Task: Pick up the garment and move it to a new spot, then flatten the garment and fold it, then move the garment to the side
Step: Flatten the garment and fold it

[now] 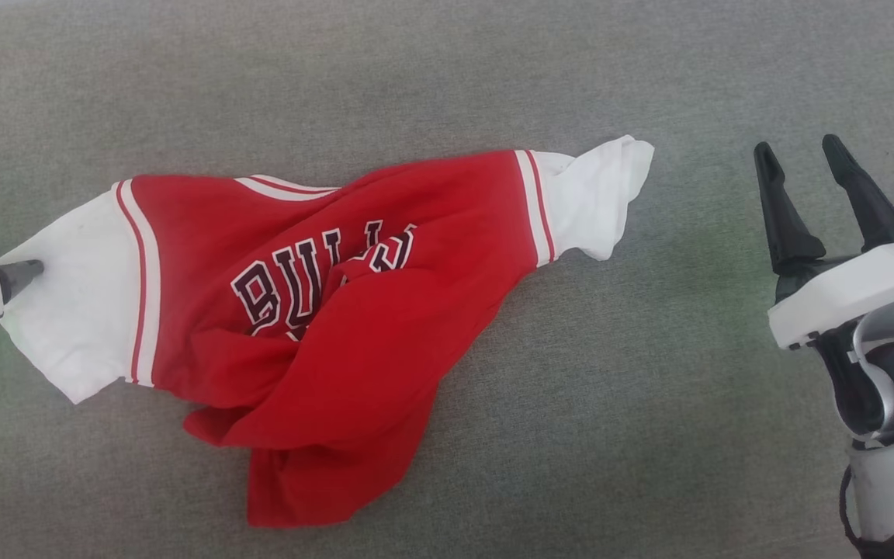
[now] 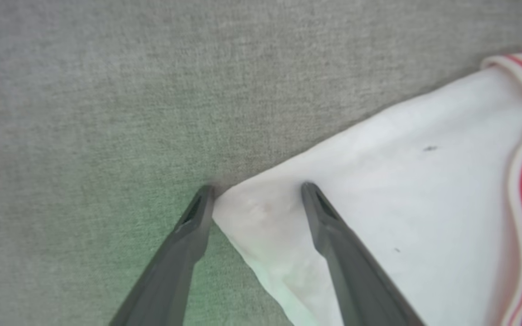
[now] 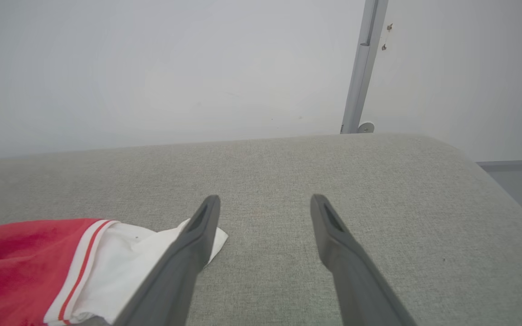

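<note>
Upholstery [image 1: 649,404] carries the garment [image 1: 338,310], a soft, light jersey crumpled across its middle, white sleeves flung out either side; it should drape and slide rather than hold shape. The sleeve ends look the best holds: the left gripper [image 2: 256,197], fingers spread wide, straddles the corner of the left sleeve [image 2: 261,226], while the right gripper [image 1: 796,155], equally wide and empty, stands well apart from the right sleeve [image 1: 594,194].

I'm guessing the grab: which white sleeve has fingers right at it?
The left sleeve: the left gripper straddles its corner. The right sleeve lies apart from the right gripper.
</note>
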`<state>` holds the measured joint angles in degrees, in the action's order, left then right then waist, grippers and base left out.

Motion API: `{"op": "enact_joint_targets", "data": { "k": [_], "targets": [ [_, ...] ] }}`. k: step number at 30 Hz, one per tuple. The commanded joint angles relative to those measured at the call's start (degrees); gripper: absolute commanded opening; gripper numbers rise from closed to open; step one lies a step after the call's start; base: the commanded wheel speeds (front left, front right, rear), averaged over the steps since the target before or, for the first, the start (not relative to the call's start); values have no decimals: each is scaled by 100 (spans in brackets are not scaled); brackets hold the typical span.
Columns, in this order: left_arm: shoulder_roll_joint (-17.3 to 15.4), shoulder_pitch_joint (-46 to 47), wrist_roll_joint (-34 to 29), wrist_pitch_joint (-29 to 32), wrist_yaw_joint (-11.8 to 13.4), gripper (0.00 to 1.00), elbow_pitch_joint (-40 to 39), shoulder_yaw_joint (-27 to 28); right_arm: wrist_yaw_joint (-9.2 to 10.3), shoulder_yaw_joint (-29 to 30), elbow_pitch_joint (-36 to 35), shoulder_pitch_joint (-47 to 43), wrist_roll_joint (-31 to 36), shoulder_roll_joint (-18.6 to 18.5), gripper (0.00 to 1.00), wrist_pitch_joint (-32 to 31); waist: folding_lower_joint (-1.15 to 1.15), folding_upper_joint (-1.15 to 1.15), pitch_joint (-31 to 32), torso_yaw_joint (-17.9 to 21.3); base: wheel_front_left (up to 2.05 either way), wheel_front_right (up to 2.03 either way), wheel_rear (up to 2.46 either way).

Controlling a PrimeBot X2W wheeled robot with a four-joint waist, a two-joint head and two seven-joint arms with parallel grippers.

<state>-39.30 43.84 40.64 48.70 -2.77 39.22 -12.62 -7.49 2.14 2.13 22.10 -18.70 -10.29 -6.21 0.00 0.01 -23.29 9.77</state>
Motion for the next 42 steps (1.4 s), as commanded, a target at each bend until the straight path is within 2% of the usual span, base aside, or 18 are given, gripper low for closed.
{"op": "enact_joint_targets", "data": {
  "k": [1, 5, 6, 7, 11, 21, 25, 30, 31, 32, 37, 42],
  "targets": [
    [-32, -528, -179, 239, 138, 100, 456, -165, 0, 1, -28, 49, -29, -7, 100, -27, 0, -1, -8, -11, 0, 0, 0],
    [98, -539, -73, 385, 219, 100, 573, -179, 0, -62, -68, 64, -79, -26, 100, -142, 0, -1, -39, -58, 0, 0, 0],
    [156, -564, -5, 450, 125, 59, 569, -193, 0, -64, -78, 73, -82, -42, 100, -159, 0, -1, -50, -70, 0, 0, 0],
    [224, -565, 62, 483, 105, 0, 571, -177, 0, -64, -70, 82, -111, -45, 100, -222, 0, -1, -65, -93, 0, 0, 0],
    [384, -503, 121, 378, -83, 0, 453, -283, 0, -218, 114, 247, -331, -115, 100, -757, 0, -1, -156, -200, 0, 0, 0],
    [860, -23, 131, 138, -162, 0, 430, -430, -2, -739, 1035, 1191, -793, -389, 100, -2497, 0, -1, -409, -601, 0, 0, 0],
    [1021, 150, 106, 59, -189, 0, 492, -516, 0, -945, 1580, 1544, -705, -525, 100, -3221, 0, -1, -483, -757, 0, 0, 0],
    [1194, 294, 164, -79, -235, 0, 598, -555, 1, -1173, 2337, 1860, -611, -446, 100, -3974, 0, -1, -531, -911, 0, 0, 0],
    [1225, 312, 172, -122, -242, 0, 624, -557, 0, -1230, 2478, 1896, -614, -446, 84, -4120, 0, -1, -530, -940, 0, 0, 0],
    [1252, 330, 180, -171, -249, 0, 657, -556, 0, -1288, 2567, 1929, -642, -450, 0, -4225, 0, -1, -521, -965, 0, 0, 0],
    [1312, 496, 172, -402, -252, 0, 796, -529, 1, -1346, 2700, 2159, -771, -652, 0, -4354, 0, -1, -393, -1065, 0, 0, 0],
    [1225, 816, 110, -572, -292, 0, 723, -514, 0, -1383, 2443, 2432, -967, -840, 0, -4220, 0, -1, -79, -1106, 0, 0, 0]
  ]
}}
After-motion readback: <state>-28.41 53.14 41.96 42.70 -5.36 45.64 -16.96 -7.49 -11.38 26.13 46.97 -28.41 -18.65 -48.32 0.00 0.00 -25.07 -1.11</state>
